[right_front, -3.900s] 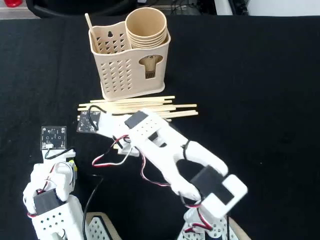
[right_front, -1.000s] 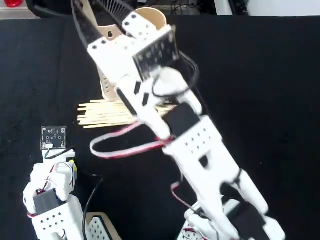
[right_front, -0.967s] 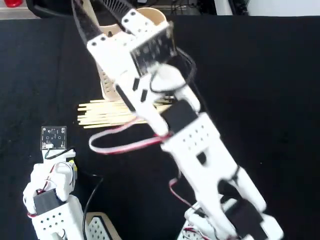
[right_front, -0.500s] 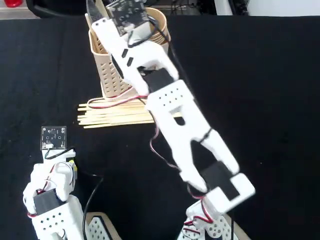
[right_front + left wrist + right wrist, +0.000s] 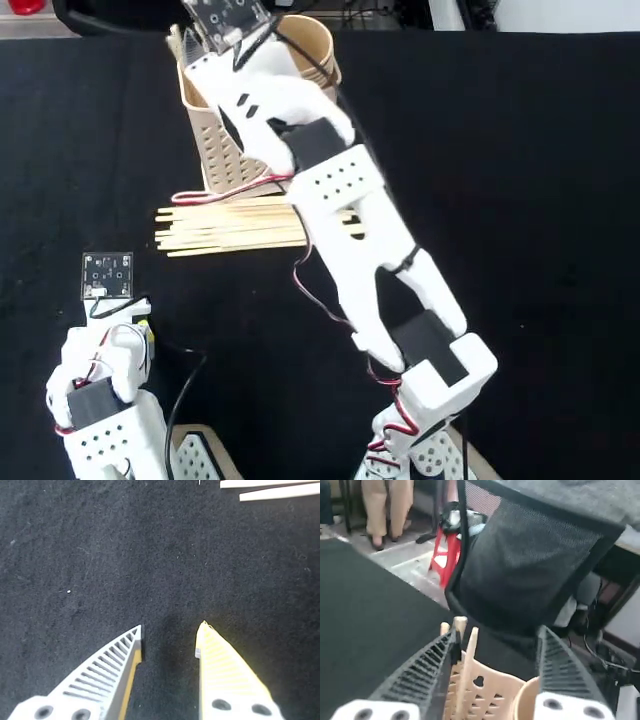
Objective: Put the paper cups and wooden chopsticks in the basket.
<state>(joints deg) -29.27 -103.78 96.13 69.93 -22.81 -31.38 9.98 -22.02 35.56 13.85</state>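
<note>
A beige perforated basket [image 5: 222,150] stands at the back of the black table, with a stack of paper cups [image 5: 318,52] in one compartment. My right arm [image 5: 335,195] stretches over it. The right gripper [image 5: 497,632] hangs open just above the basket's [image 5: 482,685] other compartment, where a few wooden chopsticks [image 5: 461,630] stand upright beside one finger. More chopsticks [image 5: 225,228] lie in a pile in front of the basket. Over bare cloth at the front left, my left gripper [image 5: 171,626] is open and holds nothing; chopstick ends [image 5: 270,490] lie farther off.
The right half of the black cloth [image 5: 520,200] is free. A black mesh chair [image 5: 535,545] and a red stool [image 5: 445,550] stand beyond the table's far edge. The left arm's base [image 5: 100,400] sits at the front left.
My right arm has risen from the chopstick pile to the basket and now hangs over its left compartment. The pile on the table looks smaller. The left arm has kept still.
</note>
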